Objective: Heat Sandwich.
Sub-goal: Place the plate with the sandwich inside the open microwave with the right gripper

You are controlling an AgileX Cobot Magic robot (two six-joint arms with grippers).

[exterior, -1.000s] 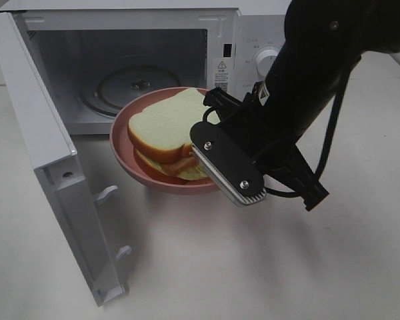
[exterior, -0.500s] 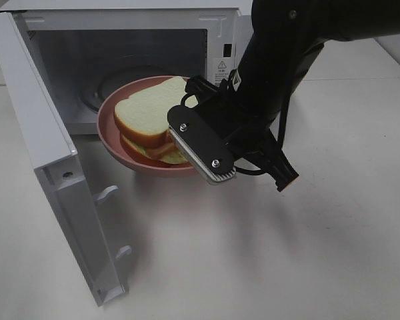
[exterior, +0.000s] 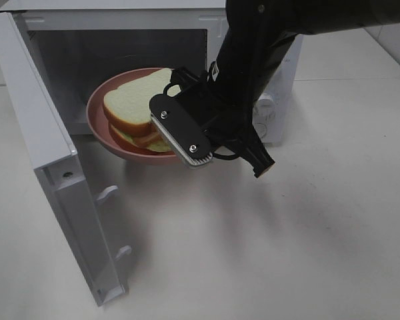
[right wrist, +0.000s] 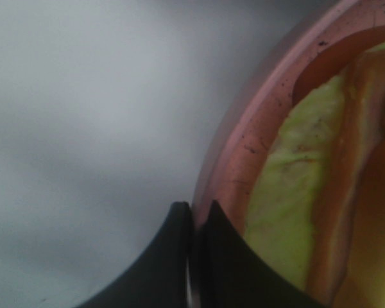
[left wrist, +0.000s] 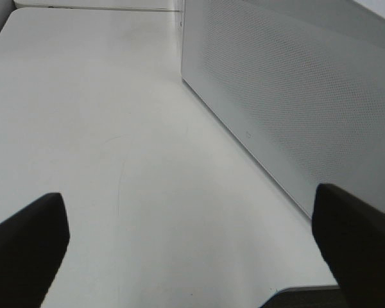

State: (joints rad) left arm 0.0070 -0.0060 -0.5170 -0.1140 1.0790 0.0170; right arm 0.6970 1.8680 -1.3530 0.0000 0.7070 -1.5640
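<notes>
Trouble would most likely start with the grip. In the high view the right hand [exterior: 177, 133] is clenched on the near rim of the pink plate [exterior: 97, 123] and carries it clear of the table [exterior: 287, 253] at the mouth of the open microwave [exterior: 120, 19]. The sandwich [exterior: 133, 107] lies on the plate, its top slice skewed over the filling. All the weight hangs off that one pinch at the edge, so the plate could sag or twist between the fingers, and a tilt would send the sandwich sliding to the low side. If the plate goes in too low, its far edge could knock the sill, and the bulky arm is close enough to the front frame to catch it. The door [exterior: 47, 167] stands swung wide on the left, out of the way. In the left wrist view the left hand [left wrist: 192, 237] is spread wide and empty above the table, beside a perforated white panel [left wrist: 289, 109] that is probably the door's outer face, though the view is too tight to be sure; a careless move there could nudge it. In the right wrist view the fingertips [right wrist: 176, 256] meet on only a thin strip of rim, so letting go before the plate rests inside would drop it.
</notes>
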